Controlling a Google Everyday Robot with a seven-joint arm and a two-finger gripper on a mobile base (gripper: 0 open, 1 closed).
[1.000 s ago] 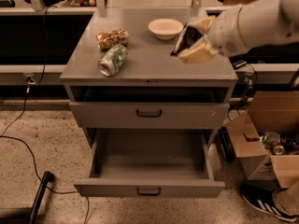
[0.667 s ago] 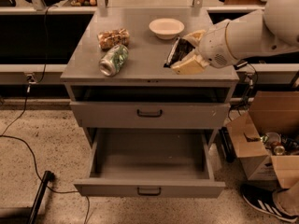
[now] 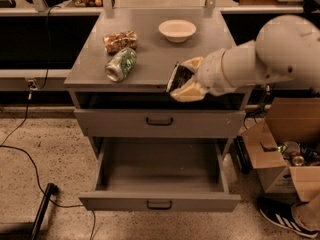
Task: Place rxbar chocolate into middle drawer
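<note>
The gripper [image 3: 181, 80], a two-fingered claw at the end of the pale arm [image 3: 260, 59] reaching in from the right, hangs at the front edge of the grey cabinet top [image 3: 150, 66], right of centre. Its cream fingers [image 3: 189, 90] are closed on the chocolate bar [image 3: 177, 76], one above and one below. The bar's black wrapper stands nearly on edge, tilted, in the air above the drawers.

Below, the middle drawer [image 3: 160, 202] is pulled well out, and its grey floor shows. The drawer above it [image 3: 159, 121] is pushed in.

On the cabinet top, a can [image 3: 121, 64] lies on its side near the left front. A tan crinkly snack packet [image 3: 120, 41] sits just behind it, and a pale bowl [image 3: 177, 30] stands towards the back, well apart from both.

The floor [image 3: 55, 149] is speckled, with a black cable [image 3: 20, 146] trailing across it at the left. At the right an open cardboard box [image 3: 280, 134] holds a few cans, and a dark shoe [image 3: 280, 218] is beside it.
</note>
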